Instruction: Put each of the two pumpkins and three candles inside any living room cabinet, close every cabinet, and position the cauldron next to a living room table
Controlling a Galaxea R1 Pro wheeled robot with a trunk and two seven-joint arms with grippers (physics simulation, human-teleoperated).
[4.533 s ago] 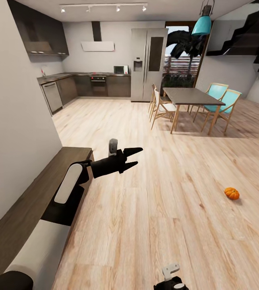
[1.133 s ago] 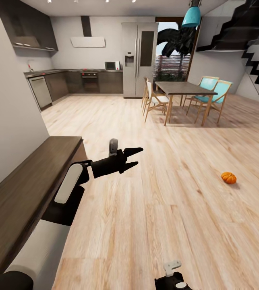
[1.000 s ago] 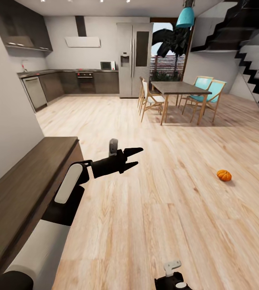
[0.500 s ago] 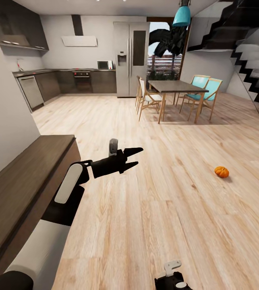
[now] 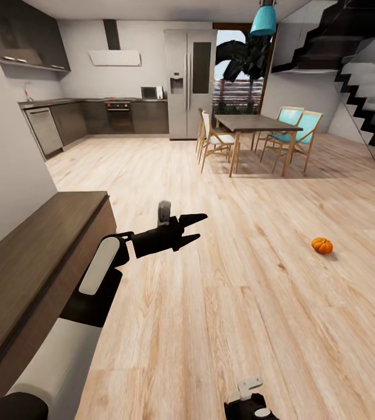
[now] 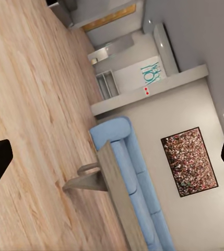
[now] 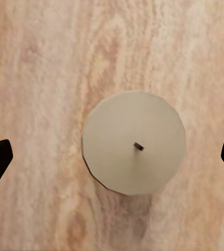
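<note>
Candle (image 7: 133,142) on the floor, centred between the wide-apart right tool (image 7: 112,157) tips.

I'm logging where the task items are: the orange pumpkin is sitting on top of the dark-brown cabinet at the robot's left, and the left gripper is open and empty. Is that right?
Not quite. The pumpkin is not on the cabinet; the head view shows it lying on the wooden floor, well off to the robot's right, apart from the cabinet. The rest holds: the left gripper is open and empty.
</note>
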